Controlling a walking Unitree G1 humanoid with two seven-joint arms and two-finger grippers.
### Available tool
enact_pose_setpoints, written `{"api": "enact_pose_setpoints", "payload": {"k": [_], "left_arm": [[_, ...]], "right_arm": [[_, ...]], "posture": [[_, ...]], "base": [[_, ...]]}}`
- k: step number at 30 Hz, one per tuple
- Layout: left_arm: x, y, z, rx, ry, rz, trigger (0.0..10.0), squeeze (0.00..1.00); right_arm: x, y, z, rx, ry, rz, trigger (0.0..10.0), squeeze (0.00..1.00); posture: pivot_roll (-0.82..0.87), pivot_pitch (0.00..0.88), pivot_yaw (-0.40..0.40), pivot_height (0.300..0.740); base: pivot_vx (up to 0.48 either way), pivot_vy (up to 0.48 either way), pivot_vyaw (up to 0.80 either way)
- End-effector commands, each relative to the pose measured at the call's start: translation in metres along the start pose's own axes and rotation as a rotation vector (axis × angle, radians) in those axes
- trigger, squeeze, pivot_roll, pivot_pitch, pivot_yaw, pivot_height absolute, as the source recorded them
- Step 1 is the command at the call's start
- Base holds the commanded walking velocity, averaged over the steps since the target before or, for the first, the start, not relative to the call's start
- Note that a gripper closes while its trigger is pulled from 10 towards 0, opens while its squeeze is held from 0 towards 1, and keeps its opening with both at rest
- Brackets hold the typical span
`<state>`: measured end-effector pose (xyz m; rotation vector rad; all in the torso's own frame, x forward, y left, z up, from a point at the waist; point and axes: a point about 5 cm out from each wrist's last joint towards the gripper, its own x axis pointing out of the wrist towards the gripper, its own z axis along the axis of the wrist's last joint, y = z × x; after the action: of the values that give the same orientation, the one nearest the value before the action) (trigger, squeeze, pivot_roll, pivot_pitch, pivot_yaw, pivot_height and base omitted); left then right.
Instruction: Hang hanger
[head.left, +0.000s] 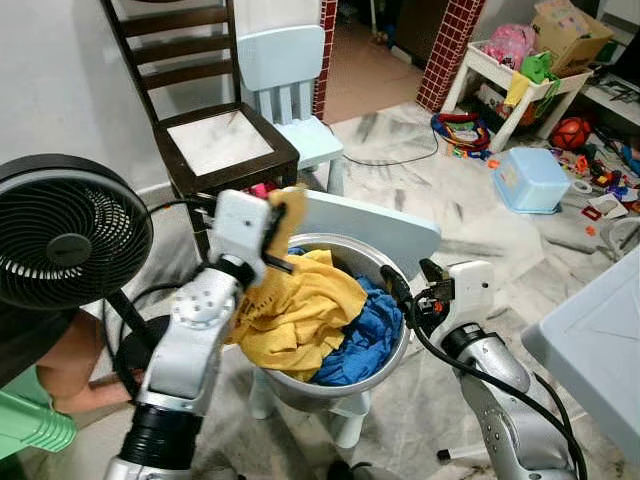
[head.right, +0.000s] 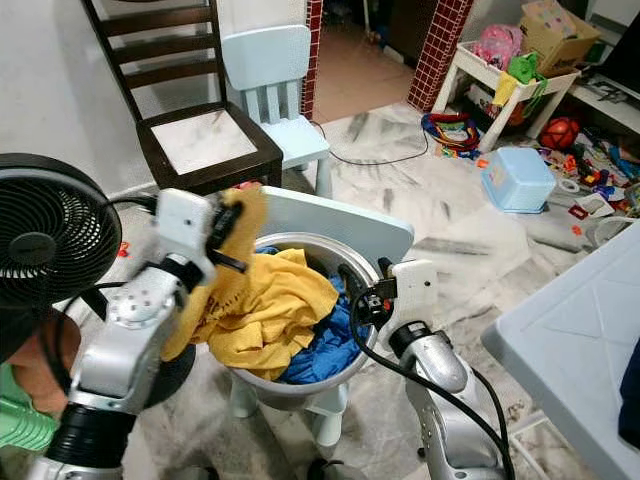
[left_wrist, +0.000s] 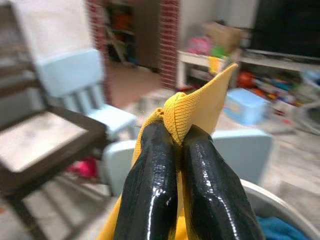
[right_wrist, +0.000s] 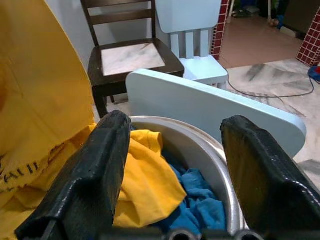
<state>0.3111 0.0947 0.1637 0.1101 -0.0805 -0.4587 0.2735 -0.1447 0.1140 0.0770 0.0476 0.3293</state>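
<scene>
A metal basin (head.left: 385, 268) on a small stool holds a yellow garment (head.left: 300, 310) and a blue cloth (head.left: 365, 340). My left gripper (head.left: 283, 215) is shut on an edge of the yellow garment (left_wrist: 200, 107), lifting it above the basin's near-left rim; in the left wrist view both black fingers (left_wrist: 150, 185) pinch the yellow hem. My right gripper (head.left: 405, 292) is open at the basin's right rim, its two fingers (right_wrist: 95, 175) spread over the basin (right_wrist: 200, 145). No hanger can be made out.
A black fan (head.left: 65, 230) stands at the left, with a person's leg (head.left: 70, 375) below it. A dark wooden chair (head.left: 215, 140) and a pale blue child's chair (head.left: 290, 90) stand behind the basin. A grey table edge (head.left: 600, 340) is at right. Toys litter the far floor.
</scene>
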Motion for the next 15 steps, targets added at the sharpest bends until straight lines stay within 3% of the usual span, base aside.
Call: {"api": "enact_pose_setpoints", "payload": {"k": [1,5,9,12,14,15], "left_arm": [[-0.001,-0.011,-0.008,-0.025,0.030,-0.067,0.0,0.00],[-0.006,-0.025,-0.023,-0.092,0.089,-0.123,0.0,0.00],[-0.017,-0.030,-0.050,-0.223,0.231,-0.088,0.2,0.00],[-0.037,-0.016,-0.079,-0.327,0.386,0.132,0.0,0.00],[-0.045,-0.010,-0.086,-0.373,0.414,0.209,0.0,0.00],[-0.050,-0.006,-0.090,-0.401,0.437,0.268,1.3,0.00]], "right_arm": [[-0.003,-0.007,0.002,-0.014,-0.004,-0.033,10.0,0.00],[-0.005,-0.007,0.000,-0.022,0.005,-0.044,10.0,0.00],[-0.004,-0.006,-0.001,-0.026,0.009,-0.043,10.0,0.00],[-0.002,-0.006,0.000,-0.038,0.017,-0.037,10.0,0.00],[-0.002,-0.006,-0.001,-0.041,0.020,-0.036,10.0,0.00],[-0.002,-0.006,-0.001,-0.042,0.022,-0.036,10.0,0.00]], "posture": [[0.00,0.155,-0.089,0.740],[0.00,0.159,-0.091,0.740],[0.00,0.164,-0.096,0.740],[0.00,0.169,-0.103,0.740],[0.00,0.169,-0.103,0.740],[0.00,0.170,-0.106,0.740]], "base": [[0.000,0.000,0.00],[0.000,0.000,0.00],[0.000,0.000,0.00],[0.000,0.000,0.00],[0.000,0.000,0.00],[0.000,0.000,0.00]]}}
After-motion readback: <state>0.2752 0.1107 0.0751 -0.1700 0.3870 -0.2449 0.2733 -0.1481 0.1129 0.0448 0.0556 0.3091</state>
